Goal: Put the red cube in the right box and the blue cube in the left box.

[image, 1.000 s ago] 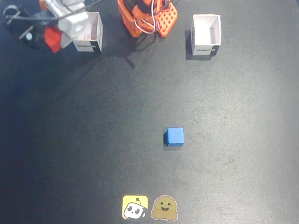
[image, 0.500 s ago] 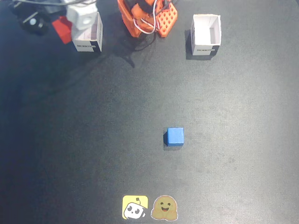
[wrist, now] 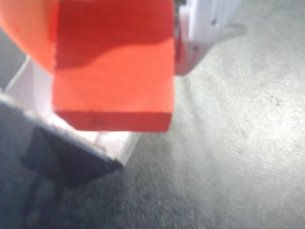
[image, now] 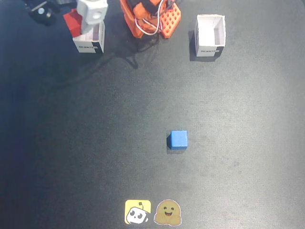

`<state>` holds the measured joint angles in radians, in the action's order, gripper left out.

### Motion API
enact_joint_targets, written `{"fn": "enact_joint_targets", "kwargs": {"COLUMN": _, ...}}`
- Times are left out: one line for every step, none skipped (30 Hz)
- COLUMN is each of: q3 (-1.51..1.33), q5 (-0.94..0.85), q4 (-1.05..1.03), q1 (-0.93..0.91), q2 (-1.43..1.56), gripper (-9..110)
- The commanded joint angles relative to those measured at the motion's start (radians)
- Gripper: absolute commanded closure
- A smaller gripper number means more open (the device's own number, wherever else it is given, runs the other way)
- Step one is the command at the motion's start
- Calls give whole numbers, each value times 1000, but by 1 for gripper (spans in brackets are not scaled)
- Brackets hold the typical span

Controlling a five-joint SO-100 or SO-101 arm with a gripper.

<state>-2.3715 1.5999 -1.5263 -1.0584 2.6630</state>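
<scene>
I find the tool (wrist: 114, 71) closed on the red cube (wrist: 112, 67): in the wrist view the cube fills the upper left of the picture, with the orange finger (wrist: 26, 28) against its left face and the white finger (wrist: 200, 33) against its right face. Below the cube in that view I see the white rim and inner wall of a box (wrist: 28, 90), so the cube hangs over the box's opening, above its rim and not resting inside.

In the fixed view I see the red cube (image: 73, 22) at the far left corner of the table (image: 95, 143), partly covered by the white body of the arm (image: 92, 13). It sits over the left edge of the box near that corner (image: 89, 43), whose dark print faces the camera. I cannot tell from this view how high the cube is above the box.

The other white box (image: 210, 34) stands open toward the far right corner, well apart from the tool. The orange arm base (image: 150, 19) stands between the two boxes at the far edge.

The blue cube (image: 178, 139) lies alone near the middle of the table, well apart from the tool and from both boxes. Two stickers, one yellow (image: 138, 212) and one brown (image: 167, 212), lie side by side at the near edge
</scene>
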Motion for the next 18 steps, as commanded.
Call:
{"fn": "enact_joint_targets", "kwargs": {"q3": -29, "q5": 9, "q4": -11, "q1": -12, "q2": 81, "gripper": 86}}
{"fn": "enact_joint_targets", "kwargs": {"q3": -46, "q5": 9, "q4": -11, "q1": -15, "q2": 109, "gripper": 86}}
{"fn": "enact_joint_targets", "kwargs": {"q3": -58, "q5": 12, "q4": -17, "q1": -18, "q2": 132, "gripper": 86}}
{"fn": "enact_joint_targets", "kwargs": {"q3": -69, "q5": 12, "q4": -23, "q1": -21, "q2": 149, "gripper": 86}}
{"fn": "enact_joint_targets", "kwargs": {"q3": -77, "q5": 12, "q4": -26, "q1": -28, "q2": 160, "gripper": 86}}
{"fn": "enact_joint_targets", "kwargs": {"q3": -81, "q5": 6, "q4": -23, "q1": -35, "q2": 163, "gripper": 86}}
{"fn": "enact_joint_targets", "kwargs": {"q3": -83, "q5": -5, "q4": -18, "q1": -49, "q2": 161, "gripper": 86}}
{"fn": "enact_joint_targets", "kwargs": {"q3": -83, "q5": -6, "q4": -18, "q1": -55, "q2": 155, "gripper": 86}}
{"fn": "enact_joint_targets", "kwargs": {"q3": -83, "q5": -6, "q4": -17, "q1": -58, "q2": 153, "gripper": 86}}
{"fn": "enact_joint_targets", "kwargs": {"q3": -84, "q5": -8, "q4": -12, "q1": -63, "q2": 153, "gripper": 86}}
{"fn": "enact_joint_targets", "kwargs": {"q3": -86, "q5": -18, "q4": -5, "q1": -71, "q2": 144, "gripper": 86}}
{"fn": "enact_joint_targets", "kwargs": {"q3": -87, "q5": -23, "q4": 0, "q1": -77, "q2": 130, "gripper": 86}}
{"fn": "enact_joint_targets", "kwargs": {"q3": -86, "q5": -23, "q4": 2, "q1": -80, "q2": 123, "gripper": 86}}
{"fn": "enact_joint_targets", "kwargs": {"q3": -86, "q5": -25, "q4": 3, "q1": -81, "q2": 120, "gripper": 85}}
{"fn": "enact_joint_targets", "kwargs": {"q3": -86, "q5": -25, "q4": 5, "q1": -81, "q2": 120, "gripper": 85}}
{"fn": "enact_joint_targets", "kwargs": {"q3": -87, "q5": -25, "q4": 8, "q1": -81, "q2": 112, "gripper": 85}}
{"fn": "enact_joint_targets", "kwargs": {"q3": -87, "q5": -25, "q4": 12, "q1": -81, "q2": 97, "gripper": 85}}
{"fn": "enact_joint_targets", "kwargs": {"q3": -86, "q5": -25, "q4": 15, "q1": -81, "q2": 84, "gripper": 85}}
